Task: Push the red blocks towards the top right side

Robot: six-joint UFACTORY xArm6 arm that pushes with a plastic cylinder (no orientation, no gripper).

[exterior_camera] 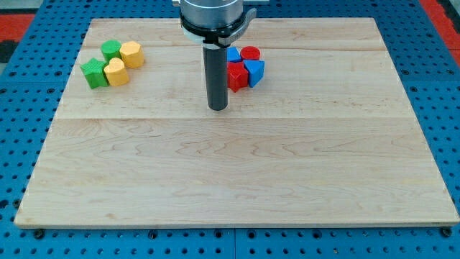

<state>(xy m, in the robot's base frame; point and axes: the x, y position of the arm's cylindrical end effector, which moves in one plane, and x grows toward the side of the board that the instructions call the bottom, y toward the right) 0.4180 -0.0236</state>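
Observation:
A red cylinder (pixel 250 53) and a red angular block (pixel 236 75) sit in a tight cluster near the view's top centre, with a blue block (pixel 233 55) and a second blue block (pixel 254 70) touching them. My tip (pixel 218 108) rests on the board just below and to the left of this cluster, close to the red angular block but apart from it. The rod hides part of the left blue block.
At the view's top left is another cluster: a green cylinder (pixel 111 50), a green star-shaped block (pixel 93 72), a yellow block (pixel 131 54) and a second yellow block (pixel 116 72). The wooden board (pixel 237 173) lies on a blue perforated table.

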